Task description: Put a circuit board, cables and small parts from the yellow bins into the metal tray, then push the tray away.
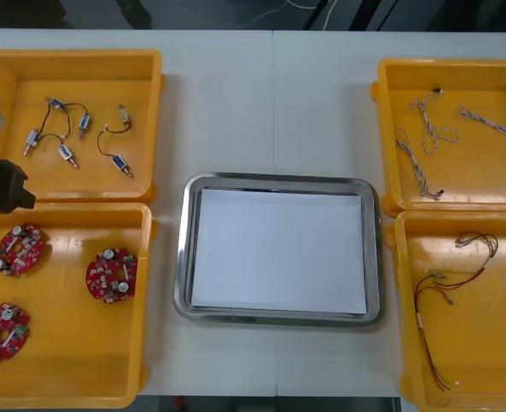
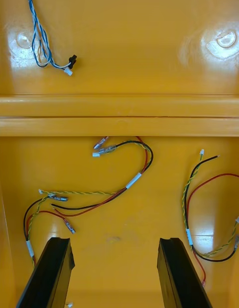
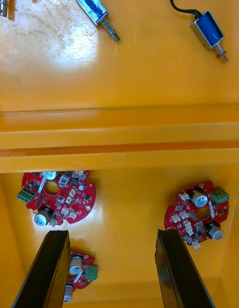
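Found the black-fingered left gripper (image 3: pixel 112 235) hanging over the near left yellow plastic bin (image 1: pixel 64 365), fingers spread apart and gripping nothing. Found the black-fingered right gripper (image 2: pixel 114 243) likewise released above the near right yellow plastic bin (image 1: pixel 480 365). Saw nothing yet in the shiny white-lined metal tray (image 1: pixel 183 257) between the bins; judged the task at its opening step, the first pick. Judged the next move to call for shifting over one round red circuit board (image 3: pixel 199 213), lowering, and closing on its rim. Counted three such boards by the left gripper and at least two twisted red-and-yellow cables (image 2: pixel 124 186) by the right. Counted, farther off, six small blue-bodied metal parts (image 1: pixel 66 153) and about three twisted blue-and-white cables (image 1: pixel 424 129). Counted four bins, one tray.
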`<state>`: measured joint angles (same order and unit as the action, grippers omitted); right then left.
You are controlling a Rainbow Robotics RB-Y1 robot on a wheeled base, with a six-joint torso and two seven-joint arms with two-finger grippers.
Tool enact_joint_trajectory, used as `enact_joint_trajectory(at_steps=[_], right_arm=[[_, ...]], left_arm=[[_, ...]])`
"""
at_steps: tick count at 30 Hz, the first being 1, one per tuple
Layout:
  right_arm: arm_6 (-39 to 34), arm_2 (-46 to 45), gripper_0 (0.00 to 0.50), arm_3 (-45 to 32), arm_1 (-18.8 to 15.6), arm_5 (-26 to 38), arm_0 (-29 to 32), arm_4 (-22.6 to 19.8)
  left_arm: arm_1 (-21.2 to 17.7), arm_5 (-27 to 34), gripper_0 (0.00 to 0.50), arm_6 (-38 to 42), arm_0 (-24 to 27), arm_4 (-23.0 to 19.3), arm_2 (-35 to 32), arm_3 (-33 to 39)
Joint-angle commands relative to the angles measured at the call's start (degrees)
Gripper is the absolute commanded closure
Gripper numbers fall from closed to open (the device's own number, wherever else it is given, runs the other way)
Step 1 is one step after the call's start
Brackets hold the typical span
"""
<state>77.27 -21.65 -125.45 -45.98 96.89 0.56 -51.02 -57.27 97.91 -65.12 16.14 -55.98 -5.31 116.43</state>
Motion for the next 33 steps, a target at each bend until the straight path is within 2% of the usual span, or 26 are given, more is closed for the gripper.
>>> enact_joint_trajectory(at_steps=[1, 33], right_arm=[[-1.15, -0.06, 0.0, -1.64, -0.16, 0.93, 1.03, 1.89], [-1.59, -0.32, 0.0, -1.64, -0.16, 1.02, 1.03, 0.49]], left_arm=[[0.41, -0.44, 0.0, 0.08, 1.17, 0.52, 0.47, 0.46], [0.41, -0.44, 0.0, 0.08, 1.17, 0.52, 0.47, 0.46]])
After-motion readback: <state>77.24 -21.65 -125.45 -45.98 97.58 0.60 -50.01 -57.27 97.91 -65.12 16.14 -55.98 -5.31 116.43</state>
